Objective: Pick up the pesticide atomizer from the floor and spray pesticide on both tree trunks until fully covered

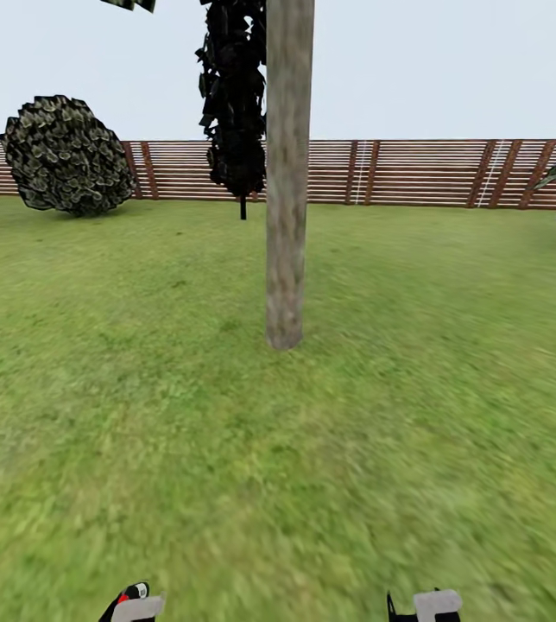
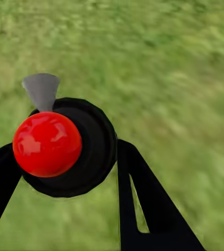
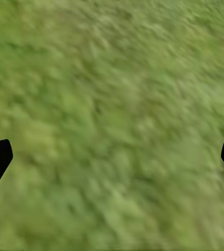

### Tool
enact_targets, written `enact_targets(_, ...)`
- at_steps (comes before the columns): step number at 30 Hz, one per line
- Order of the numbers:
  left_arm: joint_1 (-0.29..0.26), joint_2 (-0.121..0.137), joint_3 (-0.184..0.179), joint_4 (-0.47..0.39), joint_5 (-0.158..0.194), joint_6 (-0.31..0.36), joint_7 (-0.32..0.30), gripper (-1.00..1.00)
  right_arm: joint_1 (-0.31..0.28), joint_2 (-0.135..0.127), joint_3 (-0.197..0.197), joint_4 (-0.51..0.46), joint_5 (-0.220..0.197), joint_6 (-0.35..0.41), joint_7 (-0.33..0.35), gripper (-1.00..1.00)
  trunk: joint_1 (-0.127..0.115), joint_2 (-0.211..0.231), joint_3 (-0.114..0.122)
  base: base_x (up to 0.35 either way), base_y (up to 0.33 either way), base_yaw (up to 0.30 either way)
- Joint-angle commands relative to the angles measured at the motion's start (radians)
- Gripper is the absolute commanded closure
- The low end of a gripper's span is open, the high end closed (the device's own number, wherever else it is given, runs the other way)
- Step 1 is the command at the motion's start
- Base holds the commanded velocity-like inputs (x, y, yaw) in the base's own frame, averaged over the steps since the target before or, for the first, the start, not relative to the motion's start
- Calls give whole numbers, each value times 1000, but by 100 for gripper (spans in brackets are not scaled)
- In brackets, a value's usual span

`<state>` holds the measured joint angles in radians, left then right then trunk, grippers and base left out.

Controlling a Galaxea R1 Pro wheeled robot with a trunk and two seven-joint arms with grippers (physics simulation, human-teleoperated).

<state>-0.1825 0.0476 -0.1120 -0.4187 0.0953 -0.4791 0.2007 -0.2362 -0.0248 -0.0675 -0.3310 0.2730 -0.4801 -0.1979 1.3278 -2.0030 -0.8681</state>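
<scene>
The left gripper [image 2: 65,172] has its black fingers [image 2: 148,198] closed on the pesticide atomizer [image 2: 65,146]: in the left wrist view its red ball and dark round body sit clamped between them, a small grey nozzle poking out beyond, with blurred grass floor [image 2: 185,63] past the tips. In the head view the same gripper peeks in low at the left with a dab of red on it. Ahead of both sets of fingers, well apart from them, rises a mottled beige-grey tree trunk [image 1: 287,173] from the lawn, the slatted fence [image 1: 416,173] behind it. The right gripper [image 3: 112,157] stands wide open and holds nothing, only grass between its tips.

The pick-up looks done; the step in hand seems to be the approach to the first trunk. Next, I judge, comes closing the gap, raising the nozzle toward the bark and spraying along its whole height
</scene>
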Motion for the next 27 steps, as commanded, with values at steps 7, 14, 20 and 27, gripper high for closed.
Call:
enact_targets(7, 0, 0, 0, 0, 0, -1, 0, 100, 0, 0, 0, 0, 0, 0, 0, -100, 0, 0, 0, 331, -93, 0)
enact_targets(14, 0, 0, 0, 0, 0, -1, 0, 100, 0, 0, 0, 0, 0, 0, 0, -100, 0, 0, 0, 329, -96, 0)
enact_targets(20, 0, 0, 0, 0, 0, -1, 0, 100, 0, 0, 0, 0, 0, 0, 0, -100, 0, 0, 0, 329, -96, 0)
enact_targets(27, 0, 0, 0, 0, 0, -1, 0, 100, 0, 0, 0, 0, 0, 0, 0, -100, 0, 0, 0, 329, -96, 0)
